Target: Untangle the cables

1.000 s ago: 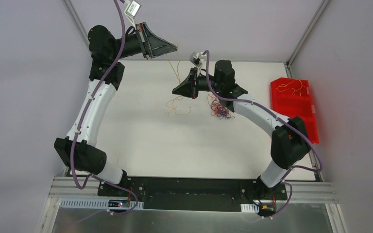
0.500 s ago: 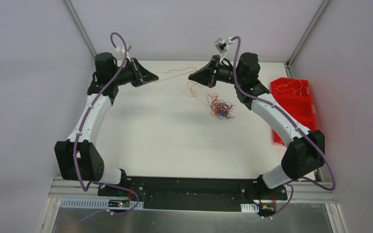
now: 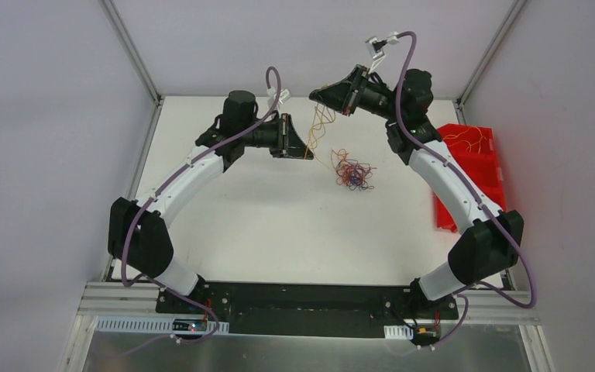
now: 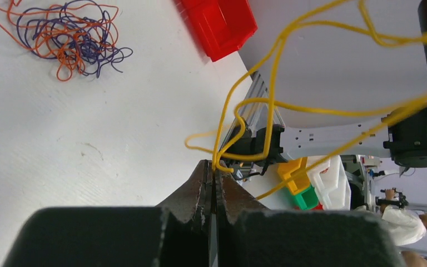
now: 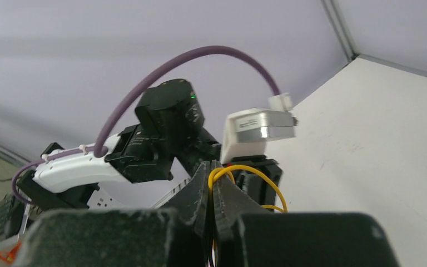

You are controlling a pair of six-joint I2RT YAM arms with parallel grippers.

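Observation:
A thin yellow cable (image 3: 321, 124) hangs in slack loops between my two grippers at the far middle of the table. My left gripper (image 3: 307, 155) is shut on one end; in the left wrist view the yellow cable (image 4: 272, 83) leaves the closed tips of the left gripper (image 4: 216, 165). My right gripper (image 3: 314, 94) is raised above it and is also shut on this wire; the yellow cable (image 5: 256, 172) loops out of the pinched tips of the right gripper (image 5: 211, 167). A tangle of orange, red and blue-purple cables (image 3: 352, 172) lies on the table to the right of the left gripper, and the tangle (image 4: 69, 33) also shows in the left wrist view.
A red bin (image 3: 471, 182) stands at the table's right edge with yellow wires (image 3: 469, 139) lying in it. The red bin (image 4: 219, 25) also appears in the left wrist view. Grey walls close in the back and sides. The left arm (image 5: 167, 128) fills the right wrist view.
My left gripper has swung right and down towards the table's middle. The right gripper has risen towards the back. The yellow cable, stretched between them before, now hangs slack in loops.

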